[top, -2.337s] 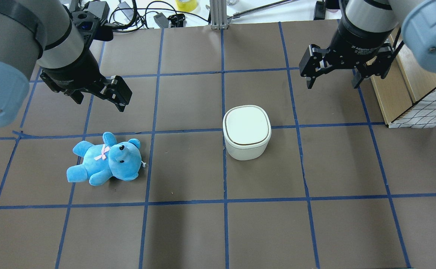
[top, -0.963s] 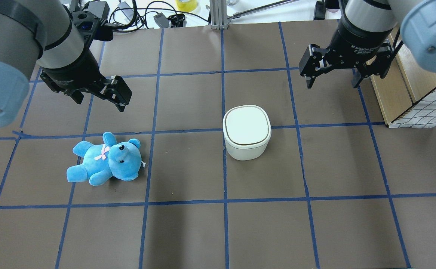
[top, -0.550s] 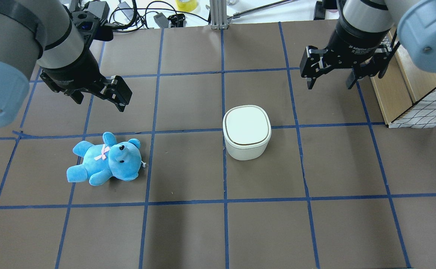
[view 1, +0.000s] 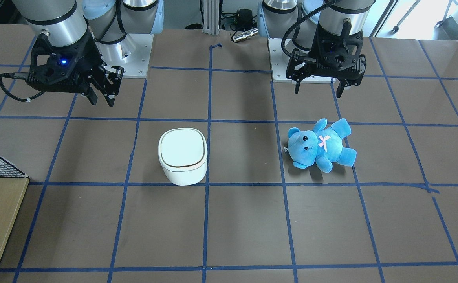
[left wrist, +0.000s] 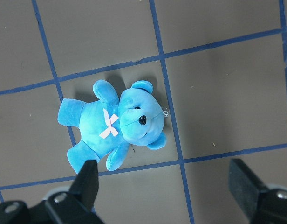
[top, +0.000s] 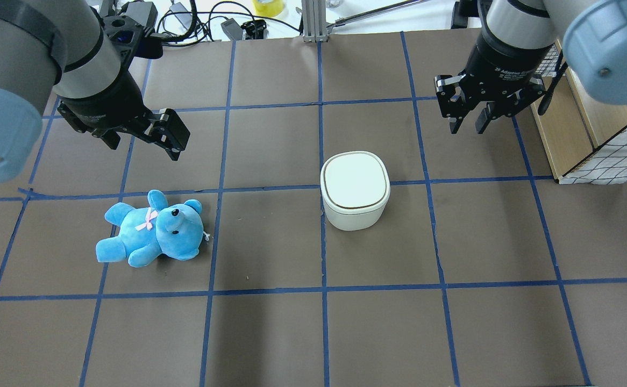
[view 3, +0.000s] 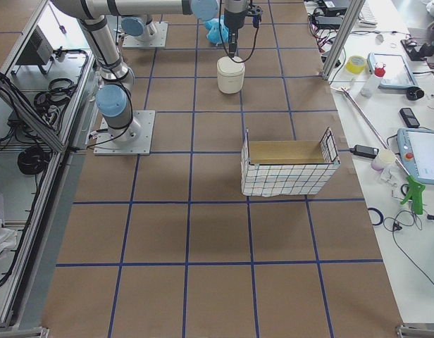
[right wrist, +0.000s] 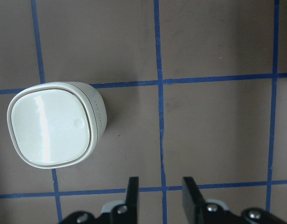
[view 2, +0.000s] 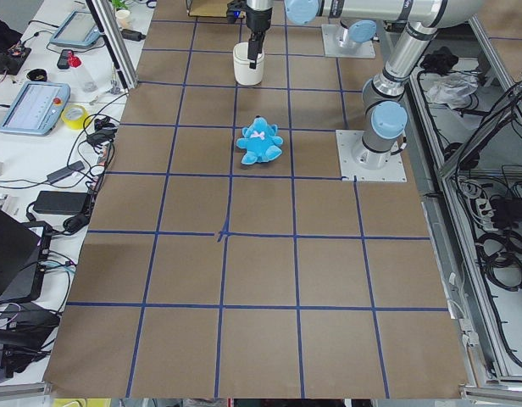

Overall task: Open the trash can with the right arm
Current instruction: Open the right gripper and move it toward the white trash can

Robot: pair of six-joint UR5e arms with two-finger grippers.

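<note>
Progress is standing at zero: the white trash can (top: 355, 189) is sitting near the middle of the table (top: 270, 333), its flip lid (top: 354, 179) lying flat and shut. The right gripper (top: 467, 128) is hovering well apart from it, fingers narrowly parted and grasping nothing, so I am judging the approach and the lid press as both remaining

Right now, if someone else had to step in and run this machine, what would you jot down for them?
Grippers: the right end effector is partly open and empty, in the air off to one side of the trash can, not touching it. The left end effector is open and empty, near the blue teddy bear.
Things: the trash can stands upright on the table with its lid shut.
Done: nothing on the lid yet.
Left: bring the right end effector to the lid and open it.
</note>
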